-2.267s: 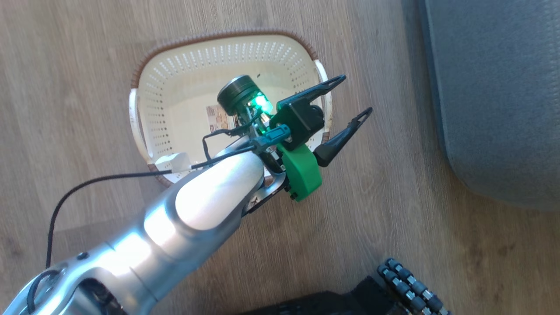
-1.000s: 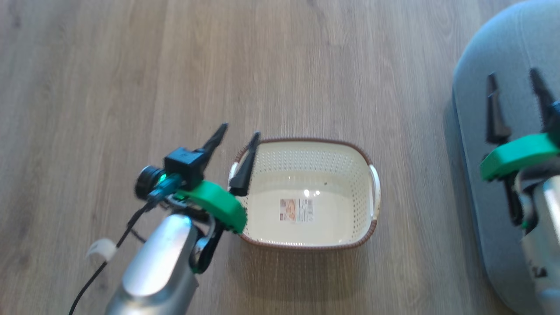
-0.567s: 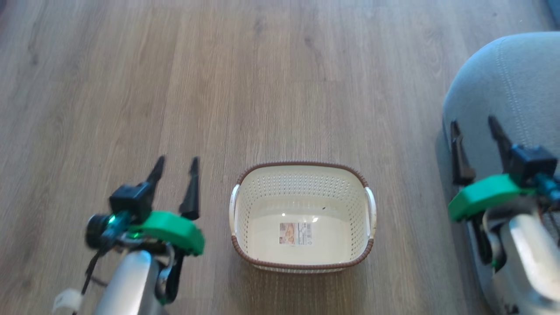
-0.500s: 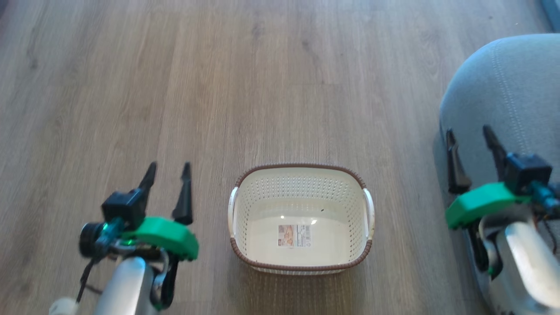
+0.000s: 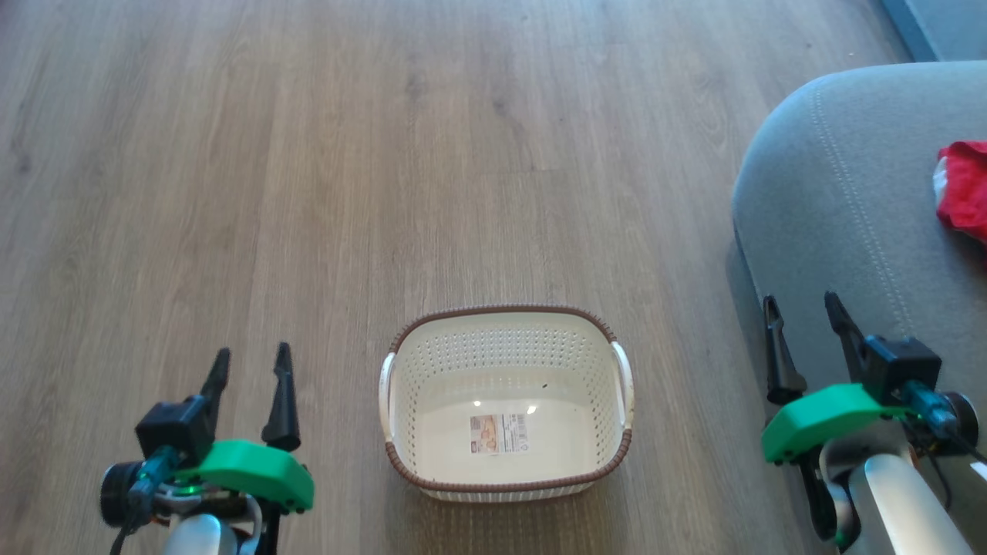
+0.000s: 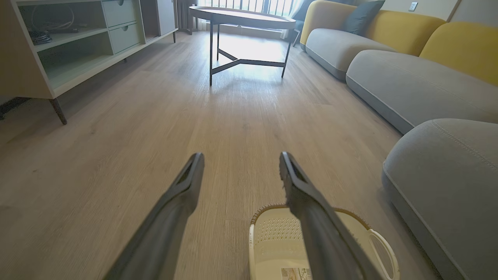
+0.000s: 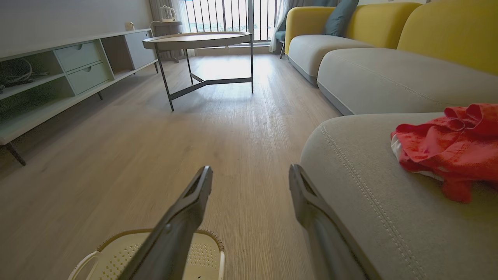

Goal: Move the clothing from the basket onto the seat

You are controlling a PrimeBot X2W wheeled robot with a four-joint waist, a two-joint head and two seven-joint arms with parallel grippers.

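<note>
Down at the lower left, the robot's left gripper (image 5: 252,353) hangs over the pale wood-plank floor (image 5: 385,154), its two long dark fingers spread wide with nothing between them. Just to its right, not touching it, the small cream-white plastic laundry basket (image 5: 501,312) with perforated sides and a brown woven-look rim stands upright on the floor. Its smooth bottom shows, with a printed label near the middle. Further right, the right gripper (image 5: 800,301) is likewise spread wide and holds nothing; its fingers point up over the near edge of the large grey fabric-upholstered seat cushion (image 5: 833,231) with its rounded corner and light double stitching. On that seat, at the far right, lies the bright red soft clothing (image 5: 964,185) in a rumpled heap — a bit of white at its left edge — well apart from both grippers and the basket.
</note>
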